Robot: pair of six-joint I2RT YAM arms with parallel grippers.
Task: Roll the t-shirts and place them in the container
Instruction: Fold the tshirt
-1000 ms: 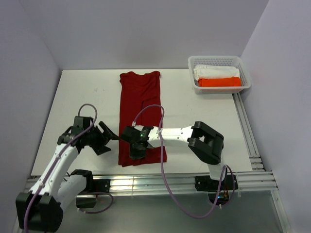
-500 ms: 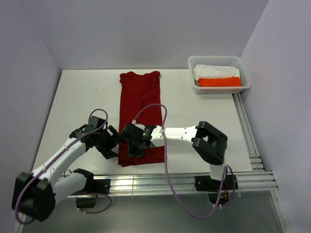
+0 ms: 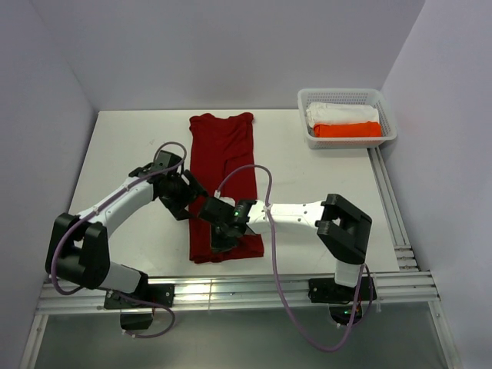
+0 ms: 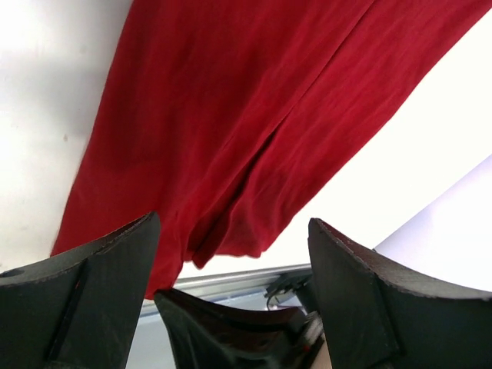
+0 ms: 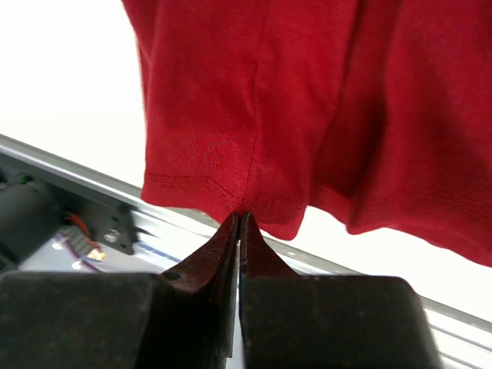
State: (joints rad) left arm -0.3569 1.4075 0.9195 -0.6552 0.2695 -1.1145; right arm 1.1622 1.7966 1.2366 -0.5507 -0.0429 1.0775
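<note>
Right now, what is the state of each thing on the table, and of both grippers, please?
t-shirt: folded into a long strip, lying flat, not yet rolled.
right gripper: shut on the t-shirt's near hem.
left gripper: open, at the t-shirt's left edge, holding nothing.
basket: upright, holding two bundles.
white bundle: lying in the basket.
orange bundle: lying in the basket, against the white bundle.

Left gripper gapes wide; right gripper is pinched tight, both arms angled inward.

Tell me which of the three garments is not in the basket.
The dark red t-shirt: it lies stretched on the table, while the white bundle and the orange bundle sit folded in the basket.
</note>
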